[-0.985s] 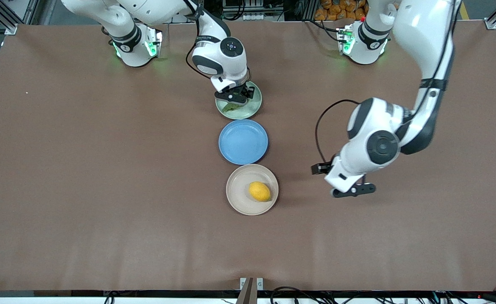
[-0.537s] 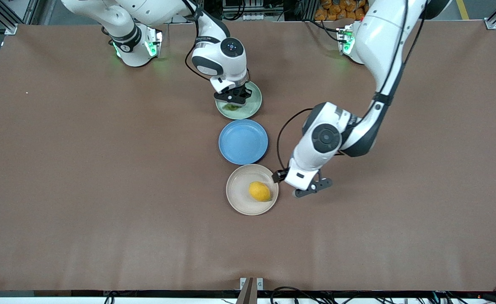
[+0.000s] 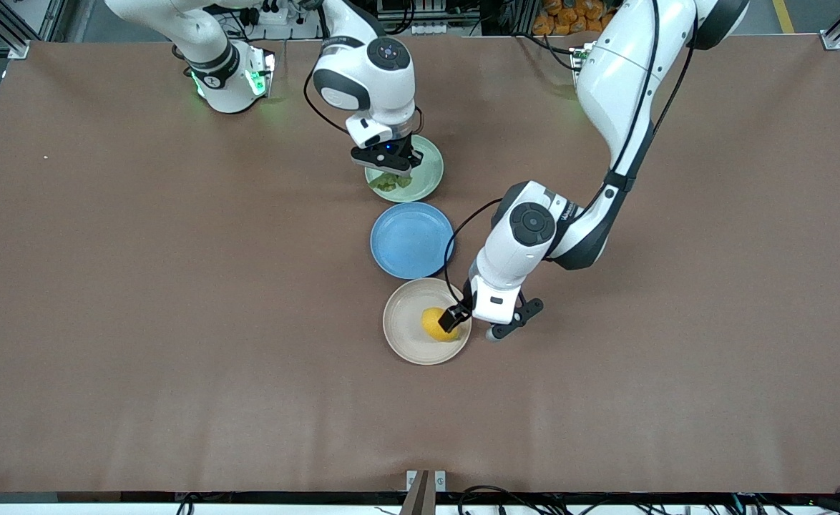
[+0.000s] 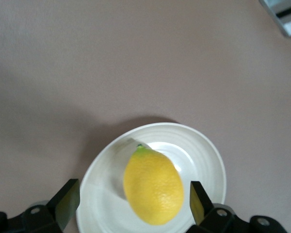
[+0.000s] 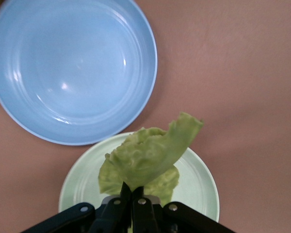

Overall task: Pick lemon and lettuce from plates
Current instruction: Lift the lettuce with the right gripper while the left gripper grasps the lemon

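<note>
The yellow lemon (image 3: 434,323) lies on the beige plate (image 3: 402,322), nearest the front camera. My left gripper (image 3: 473,327) is open and low over that plate's rim. In the left wrist view the lemon (image 4: 153,187) lies between the fingers (image 4: 68,206) without touching them, and the gripper (image 4: 132,204) is open over the plate (image 4: 203,145). My right gripper (image 3: 389,170) is shut on the green lettuce (image 3: 390,182) and holds it just over the pale green plate (image 3: 427,175). The right wrist view shows the gripper (image 5: 132,191) pinching the lettuce (image 5: 150,155) over that plate (image 5: 199,184).
An empty blue plate (image 3: 411,239) sits between the pale green plate and the beige plate; it also shows in the right wrist view (image 5: 72,68). The brown table (image 3: 177,322) spreads wide toward both arms' ends.
My left arm has swung in from its end of the table and come down over the beige plate and lemon. My right gripper has risen a little with the lettuce.
</note>
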### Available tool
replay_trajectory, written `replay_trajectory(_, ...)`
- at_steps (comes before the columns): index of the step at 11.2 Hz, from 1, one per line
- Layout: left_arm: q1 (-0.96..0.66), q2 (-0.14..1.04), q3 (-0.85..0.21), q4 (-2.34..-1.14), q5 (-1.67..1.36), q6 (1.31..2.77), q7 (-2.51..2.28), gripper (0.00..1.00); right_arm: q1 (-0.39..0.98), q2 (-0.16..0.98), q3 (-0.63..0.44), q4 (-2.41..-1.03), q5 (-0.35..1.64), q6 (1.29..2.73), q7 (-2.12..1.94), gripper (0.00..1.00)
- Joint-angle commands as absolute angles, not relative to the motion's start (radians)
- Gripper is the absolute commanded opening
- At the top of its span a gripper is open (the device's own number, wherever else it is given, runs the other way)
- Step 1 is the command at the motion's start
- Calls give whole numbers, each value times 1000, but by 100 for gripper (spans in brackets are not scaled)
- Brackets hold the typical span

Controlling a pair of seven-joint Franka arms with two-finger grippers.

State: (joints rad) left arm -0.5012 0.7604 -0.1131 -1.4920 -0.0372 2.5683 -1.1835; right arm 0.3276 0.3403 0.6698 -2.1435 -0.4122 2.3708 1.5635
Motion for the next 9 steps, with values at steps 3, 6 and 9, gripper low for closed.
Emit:
replay_trajectory(3,-525,810,-101,-1443,-44,2594,-1431,100,252,186,693,-1936,-122,1997,1289,0)
replay_trajectory(6,-526,834,-100,-1440,-46,2594,-1468,100,172,123,661,-1777,-31,1763,1101,0)
replay_trajectory(9,-529,859,-100,-1419,-46,2599,-1470,100,118,78,533,-1686,8,1638,886,0)
